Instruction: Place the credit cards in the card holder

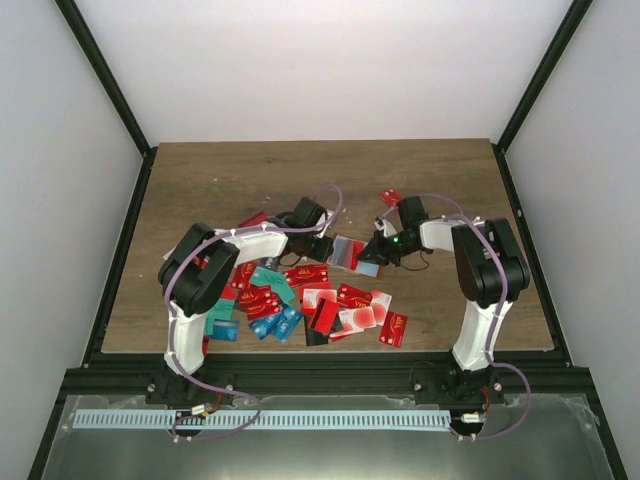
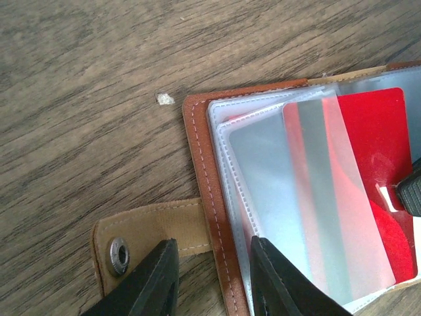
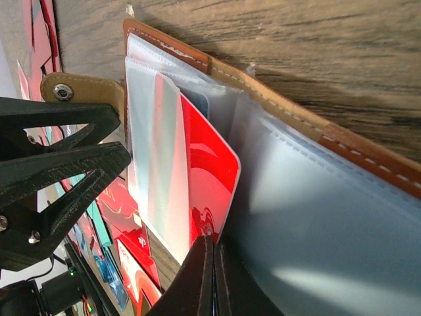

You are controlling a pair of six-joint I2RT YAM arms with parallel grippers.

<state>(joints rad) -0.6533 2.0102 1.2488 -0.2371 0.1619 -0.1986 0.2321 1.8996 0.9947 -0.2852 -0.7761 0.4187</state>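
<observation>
The card holder (image 1: 348,252) lies open on the wooden table (image 1: 200,170), about mid-table, between the two grippers. Its clear plastic sleeves (image 2: 263,171) are fanned upward. Its brown stitched edge and a tan strap (image 2: 154,230) with a metal snap face the left arm.

The left gripper (image 2: 214,286) has its jaws apart, one finger over the strap and the other over the sleeves, with the stitched edge running up between them. The wrist view does not show whether either finger presses down.

The right gripper (image 3: 212,263) is clenched, its fingertips meeting on the lower edge of a red card (image 3: 210,171). That card sits part-way in a sleeve, one rounded corner standing out beyond the plastic. Seen from the left wrist, its long edges run nearly parallel to the sleeve seams (slightly tilted, if anything).

The rest of the credit cards (image 1: 300,300) lie in a loose overlapping heap on the near side of the holder, between the two arms. They are mostly red, with some teal and blue. One stray red card (image 1: 390,195) lies just beyond the right gripper.

Past the holder's far corner there is plain wood with a small pale speck (image 2: 164,99) near the corner. The far part of the table runs to the white back wall. On the near side, the heap comes close to the table's front edge.
</observation>
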